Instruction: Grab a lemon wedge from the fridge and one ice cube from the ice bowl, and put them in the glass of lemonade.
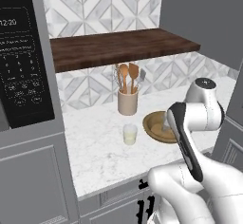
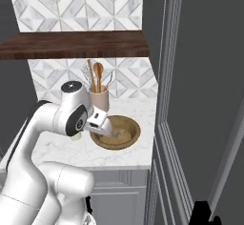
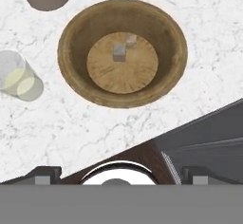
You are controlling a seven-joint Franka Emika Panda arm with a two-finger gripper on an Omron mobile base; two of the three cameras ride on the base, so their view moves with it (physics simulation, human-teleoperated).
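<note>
Wooden ice bowl (image 3: 122, 52) with two cubes (image 3: 119, 52) fills the hand view's upper centre, glass (image 3: 19, 77) at left, end effector (image 3: 118, 175) open.

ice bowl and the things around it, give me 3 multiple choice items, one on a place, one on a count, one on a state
1. What stands behind the glass of lemonade on the counter?
A. utensil crock
B. kettle
C. toaster

2. How many ice cubes lie in the ice bowl?
A. none
B. two
C. five

3. The gripper over the bowl is:
A. shut on a cube
B. open, holding nothing
C. shut on the glass

Answers: 1 A, the utensil crock with wooden spoons stands by the backsplash. 2 B, the hand view shows two ice cubes. 3 B, the fingers stand apart with nothing between them.
</note>
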